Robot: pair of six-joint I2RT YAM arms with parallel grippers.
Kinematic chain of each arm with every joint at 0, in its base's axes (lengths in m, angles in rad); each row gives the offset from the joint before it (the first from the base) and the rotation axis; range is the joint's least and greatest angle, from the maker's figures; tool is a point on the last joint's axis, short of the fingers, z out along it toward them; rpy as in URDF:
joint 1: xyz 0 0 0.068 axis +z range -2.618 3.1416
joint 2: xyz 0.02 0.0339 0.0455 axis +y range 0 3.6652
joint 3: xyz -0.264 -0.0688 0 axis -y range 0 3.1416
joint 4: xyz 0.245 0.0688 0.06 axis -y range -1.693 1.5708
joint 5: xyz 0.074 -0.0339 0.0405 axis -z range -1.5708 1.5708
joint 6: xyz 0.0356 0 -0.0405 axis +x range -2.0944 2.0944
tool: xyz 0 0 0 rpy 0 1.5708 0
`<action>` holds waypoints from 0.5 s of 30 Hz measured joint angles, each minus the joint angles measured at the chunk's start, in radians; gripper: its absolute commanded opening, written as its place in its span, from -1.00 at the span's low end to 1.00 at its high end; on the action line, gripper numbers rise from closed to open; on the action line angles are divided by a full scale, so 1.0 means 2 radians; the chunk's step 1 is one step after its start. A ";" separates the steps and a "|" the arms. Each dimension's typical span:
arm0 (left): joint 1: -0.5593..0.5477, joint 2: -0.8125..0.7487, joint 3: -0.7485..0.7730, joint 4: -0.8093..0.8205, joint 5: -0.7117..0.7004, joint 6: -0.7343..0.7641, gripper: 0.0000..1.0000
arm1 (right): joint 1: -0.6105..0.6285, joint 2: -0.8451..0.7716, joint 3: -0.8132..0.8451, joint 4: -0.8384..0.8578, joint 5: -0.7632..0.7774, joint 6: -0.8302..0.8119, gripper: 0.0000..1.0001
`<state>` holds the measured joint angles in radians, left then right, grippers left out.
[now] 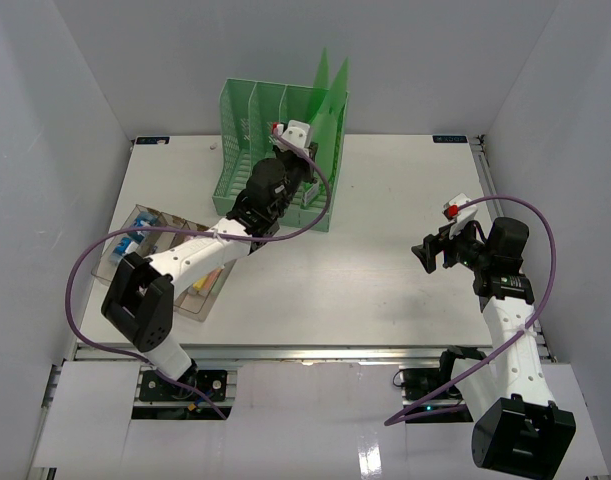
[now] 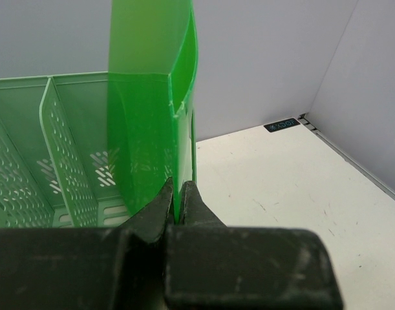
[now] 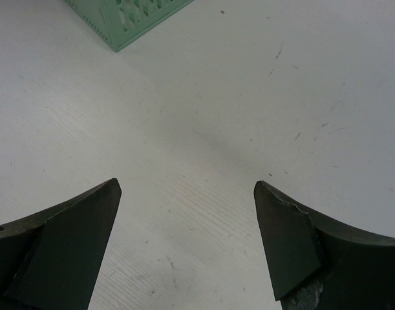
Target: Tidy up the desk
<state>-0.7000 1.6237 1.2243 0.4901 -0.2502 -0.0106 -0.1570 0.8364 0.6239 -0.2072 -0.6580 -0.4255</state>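
Left pincer [image 2: 179, 194]: closed. My two fingers are pinched on the near edge of a translucent bright green file folder [image 2: 145, 97], with only the thin sheet between the tips. The folder stands upright and rises well above the mint-green file rack [image 2: 68, 129]. It sits at the rack's right end. I cannot tell from the wrist view whether it stands inside the last slot or against the rack's outer wall. The rack's perforated dividers show to the left of the folder.

Right pincer [image 3: 187, 194]: open. The fingers stand wide apart with nothing between them, only bare white tabletop beneath. One corner of the file rack shows at the top left of the right wrist view, well apart from my fingers.

The desk [image 1: 385, 200]: a large white tabletop lying under both of my arms and spanning the width of the overhead view. Its surface shows small dark scuffs and specks. The file rack stands at its far middle edge. A clear plastic tray [image 1: 200, 308] holding small items lies near the front left corner, partly under my left arm. My right arm is over the right side of the desk, well clear of the rack and tray.
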 measured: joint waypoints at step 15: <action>0.013 0.013 0.020 -0.016 0.010 -0.024 -1.00 | 0.000 0.000 0.000 0.000 0.000 0.000 0.80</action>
<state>-0.6745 1.6500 1.2650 0.4573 -0.2310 -0.0591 -0.1570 0.8364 0.6239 -0.2073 -0.6579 -0.4259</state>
